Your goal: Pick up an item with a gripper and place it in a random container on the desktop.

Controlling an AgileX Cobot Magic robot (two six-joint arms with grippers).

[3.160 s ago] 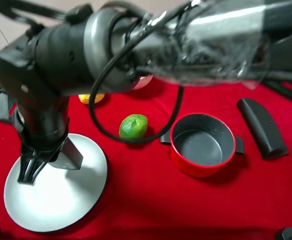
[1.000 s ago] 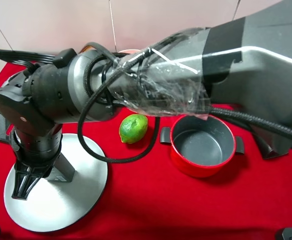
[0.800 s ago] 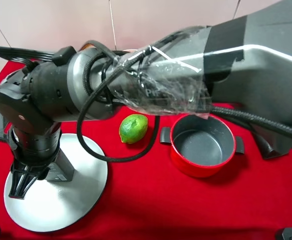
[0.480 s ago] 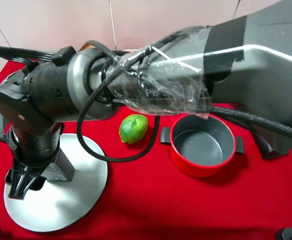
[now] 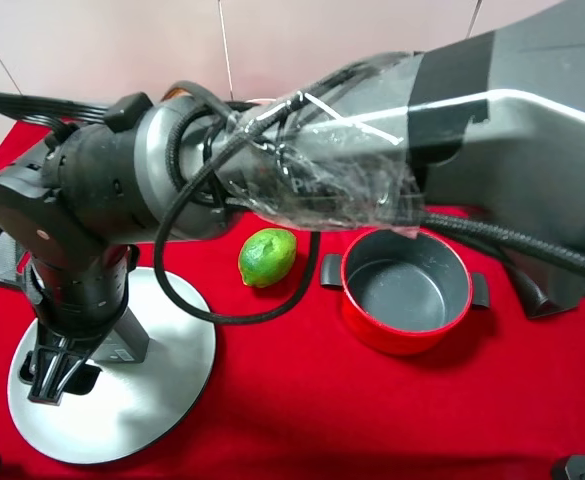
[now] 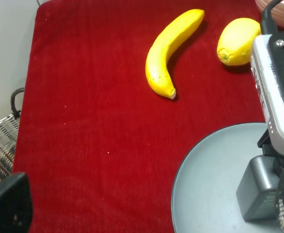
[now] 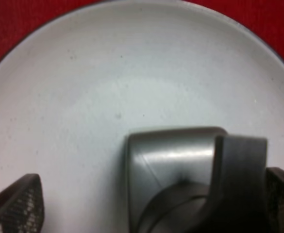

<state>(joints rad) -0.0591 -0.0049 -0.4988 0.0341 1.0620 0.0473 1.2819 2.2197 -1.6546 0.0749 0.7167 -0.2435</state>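
The item, a small dark grey pump bottle (image 5: 124, 340), stands on the container, a wide pale grey-blue plate (image 5: 147, 420) at the front left. My right gripper (image 5: 60, 368) reaches across from the right and hangs low over the plate, open. In the right wrist view the bottle (image 7: 173, 165) sits between the spread mesh fingertips (image 7: 15, 204) of the right gripper (image 7: 151, 206), and neither presses on it. The left wrist view shows the bottle (image 6: 257, 191) on the plate (image 6: 209, 189). My left gripper (image 6: 146, 213) is open, one fingertip (image 6: 6, 204) showing at the frame's corner.
A lime (image 5: 267, 256) and a red pot (image 5: 405, 290) lie right of the plate. A banana (image 6: 170, 53) and a lemon (image 6: 238, 41) rest on the red cloth behind it. A wire basket (image 6: 1, 145) stands at the table's left edge. The right arm spans the scene.
The right gripper's jaws have spread apart and let go of the bottle, which now stands on the plate. The gripper shifted slightly over the plate.
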